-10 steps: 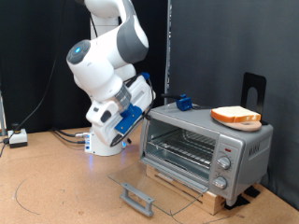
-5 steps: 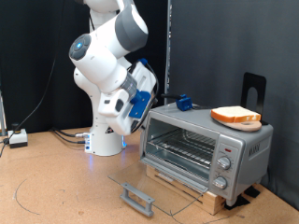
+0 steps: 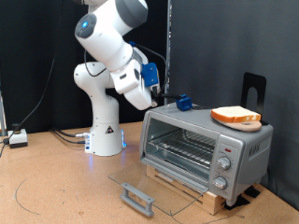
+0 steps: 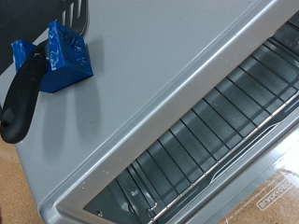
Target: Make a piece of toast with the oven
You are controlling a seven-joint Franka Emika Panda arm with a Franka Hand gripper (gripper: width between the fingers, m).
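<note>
One step done: the oven (image 3: 207,145) stands with its door dropped open, rack bare.
The piece of toast (image 3: 235,116) lies on its plate (image 3: 245,126) on top; the gripper (image 3: 155,93) hovers above the oven's far corner, grip state impossible to tell.

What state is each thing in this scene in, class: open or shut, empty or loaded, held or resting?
Silver toaster oven: glass door dropped fully open.
Wire rack inside: empty.
Tan slice of toast: resting on a round plate atop the oven, not held.
Blue block with black handle: lying on the oven top.
Gripper: grip state impossible to tell; arm raised above the oven's exterior-view left end.
</note>
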